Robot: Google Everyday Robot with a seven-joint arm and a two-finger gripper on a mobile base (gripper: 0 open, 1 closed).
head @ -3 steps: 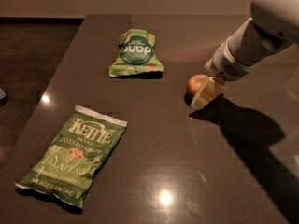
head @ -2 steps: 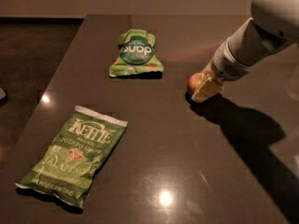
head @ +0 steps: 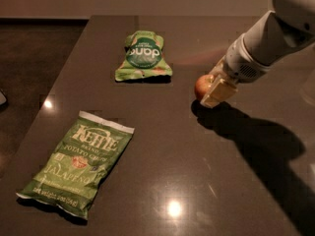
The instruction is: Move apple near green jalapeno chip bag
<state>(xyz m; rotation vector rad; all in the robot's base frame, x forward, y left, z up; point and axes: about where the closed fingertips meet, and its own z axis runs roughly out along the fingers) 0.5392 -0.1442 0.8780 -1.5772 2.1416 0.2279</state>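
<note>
The gripper [head: 215,90] sits right of centre in the upper half of the frame, closed around the apple [head: 201,86]. One pale finger [head: 216,91] lies across the apple's right side and the other is hidden behind the fruit. The white arm [head: 261,43] slants down to it from the upper right corner.

Compared with a second ago, the gripper has closed on the apple but has hardly risen. A band of shadow now shows beneath the fruit, but the apple is probably still resting on the dark table [head: 197,181]. In the last fraction of a second the pair has hardly shifted sideways.

The green pouch with the round dark label [head: 142,55] lies up and to the left, near the apple but apart from it. The green jalapeno chip bag [head: 78,163] lies flat at lower left, well apart from the apple. Neither bag has moved.

So the lift and the carry have yet to begin. The apple must travel down and left across the bare tabletop, keeping clear of the pouch, to be set down just beside the Kettle bag.
</note>
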